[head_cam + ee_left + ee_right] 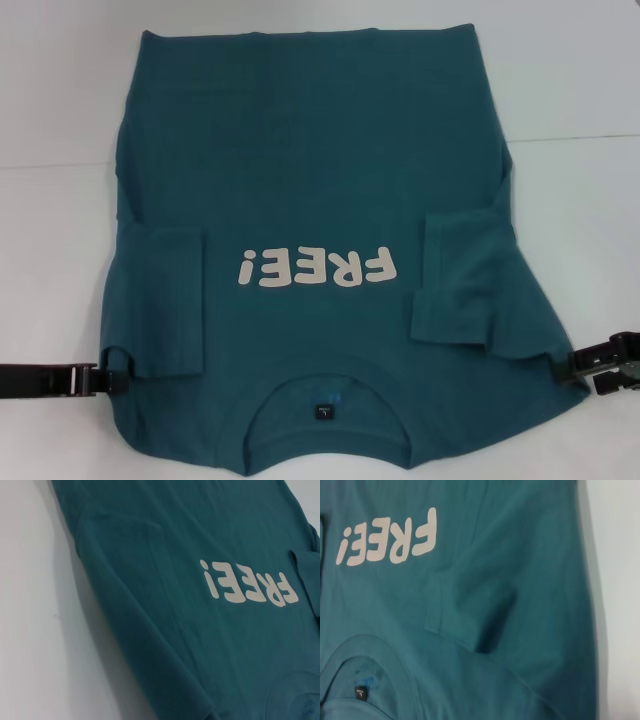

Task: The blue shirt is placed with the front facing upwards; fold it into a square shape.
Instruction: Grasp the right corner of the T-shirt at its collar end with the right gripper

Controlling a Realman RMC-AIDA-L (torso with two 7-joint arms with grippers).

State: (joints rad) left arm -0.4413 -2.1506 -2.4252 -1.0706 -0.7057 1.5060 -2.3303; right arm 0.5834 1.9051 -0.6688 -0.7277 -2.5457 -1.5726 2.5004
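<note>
Lying flat on the white table (60, 90), the blue shirt (320, 140) is seen front side up in the head view, filling most of the frame from 12 o'clock down to 6 o'clock. The collar (325, 395) with its small dark neck label (324, 410) is placed at 6 o'clock, nearest the robot; the hem is at 12 o'clock. The off-white "FREE!" print (312, 269) is read upside down just below centre. Both short sleeves are folded inward onto the chest: the left sleeve (165, 300) at about 8 o'clock, the right sleeve (465, 280) at about 4 o'clock, one on each side of the print.

The left gripper (105, 378) is located at the shirt's edge at 8 o'clock, by the left shoulder, touching the fabric. The right gripper (575, 365) is located at the opposite edge at 4 o'clock, by the right shoulder, also at the cloth. For either gripper, clamped or apart: the left is clamped on the fabric; the right, cannot tell, its tips are hidden against the fabric.

Left wrist view: shirt body, print (247, 586), folded sleeves, part of the collar and bare table (30, 630) are shown. Right wrist view: print (390, 537), folded sleeve (470, 610), collar and label (360, 692) are shown.
</note>
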